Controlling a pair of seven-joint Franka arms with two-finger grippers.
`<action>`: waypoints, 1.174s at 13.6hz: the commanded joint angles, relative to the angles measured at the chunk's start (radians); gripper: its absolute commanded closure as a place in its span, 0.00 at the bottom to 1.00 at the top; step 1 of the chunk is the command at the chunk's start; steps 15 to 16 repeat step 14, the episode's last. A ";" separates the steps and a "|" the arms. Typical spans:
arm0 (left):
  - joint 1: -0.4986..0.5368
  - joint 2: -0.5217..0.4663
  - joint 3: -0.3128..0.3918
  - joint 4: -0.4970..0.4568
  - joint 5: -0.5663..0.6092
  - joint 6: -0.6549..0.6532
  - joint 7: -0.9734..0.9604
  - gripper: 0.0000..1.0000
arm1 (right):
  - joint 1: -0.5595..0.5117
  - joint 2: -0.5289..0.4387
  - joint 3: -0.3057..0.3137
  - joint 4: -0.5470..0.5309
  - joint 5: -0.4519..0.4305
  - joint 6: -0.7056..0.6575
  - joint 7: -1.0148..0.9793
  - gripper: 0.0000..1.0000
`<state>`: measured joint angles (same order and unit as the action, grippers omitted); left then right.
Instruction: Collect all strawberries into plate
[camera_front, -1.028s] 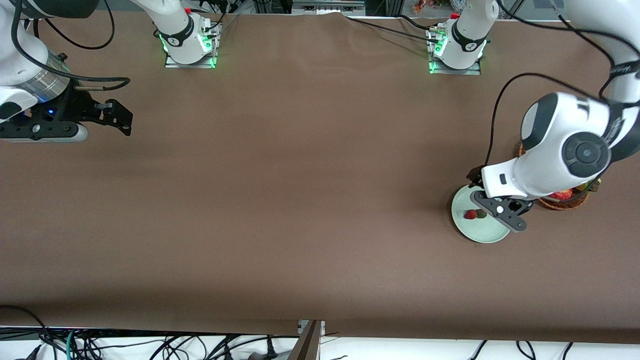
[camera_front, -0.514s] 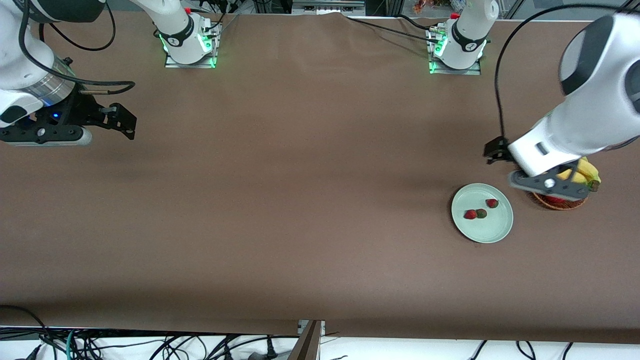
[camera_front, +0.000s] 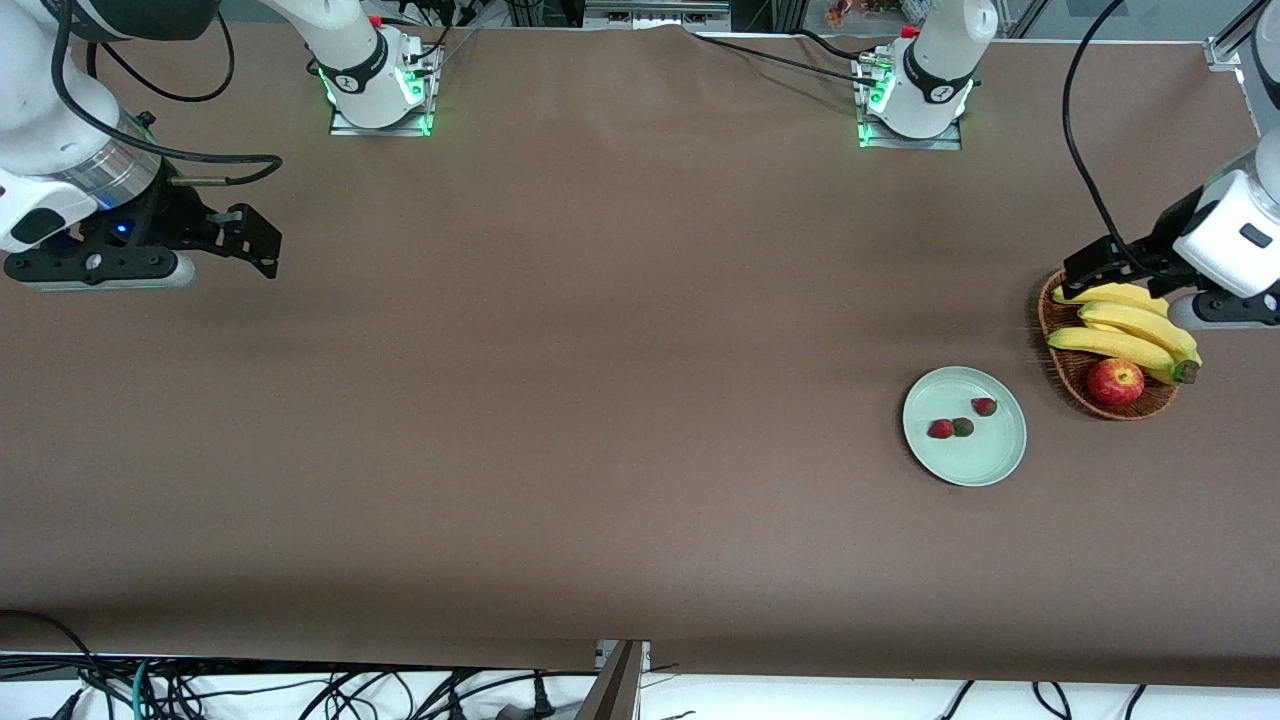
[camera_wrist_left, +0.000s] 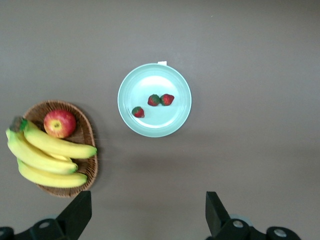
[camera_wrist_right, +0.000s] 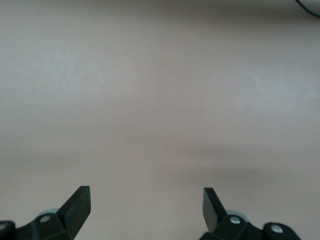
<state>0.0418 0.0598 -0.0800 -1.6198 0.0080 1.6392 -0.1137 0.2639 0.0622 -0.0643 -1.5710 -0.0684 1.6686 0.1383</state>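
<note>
The pale green plate (camera_front: 975, 462) (camera_wrist_left: 150, 80) lies toward the left arm's end of the table. Three strawberries rest on it: two side by side (camera_front: 940, 429) (camera_front: 963, 427) (camera_wrist_left: 167, 99) (camera_wrist_left: 154, 100), and a third (camera_front: 985, 406) (camera_wrist_left: 138, 112) a little apart. My left gripper (camera_front: 1078, 274) (camera_wrist_left: 148, 215) hangs open and empty, high over the basket's rim and well away from the plate. My right gripper (camera_front: 258, 245) (camera_wrist_right: 146, 205) waits open and empty over bare table at the right arm's end.
A brown wicker basket (camera_front: 1060, 372) (camera_wrist_left: 86, 134) stands beside the plate, closer to the table's end. It holds a bunch of bananas (camera_front: 1125, 330) (camera_wrist_left: 45, 155) and a red apple (camera_front: 1115, 381) (camera_wrist_left: 59, 123). Cables hang along the table's near edge.
My left arm rose from over the plate and swung out past the basket, uncovering the third strawberry, the bananas and the apple. The right gripper drifted slightly.
</note>
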 joint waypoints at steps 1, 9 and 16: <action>-0.028 -0.098 0.019 -0.135 -0.014 0.102 -0.040 0.00 | 0.000 0.007 0.003 0.022 0.005 -0.007 0.009 0.01; -0.057 -0.100 0.046 -0.138 -0.014 0.107 -0.035 0.00 | 0.000 0.007 0.003 0.022 0.004 -0.006 0.009 0.01; -0.077 -0.097 0.083 -0.127 -0.013 0.097 -0.035 0.00 | 0.000 0.007 0.003 0.022 0.004 -0.006 0.009 0.00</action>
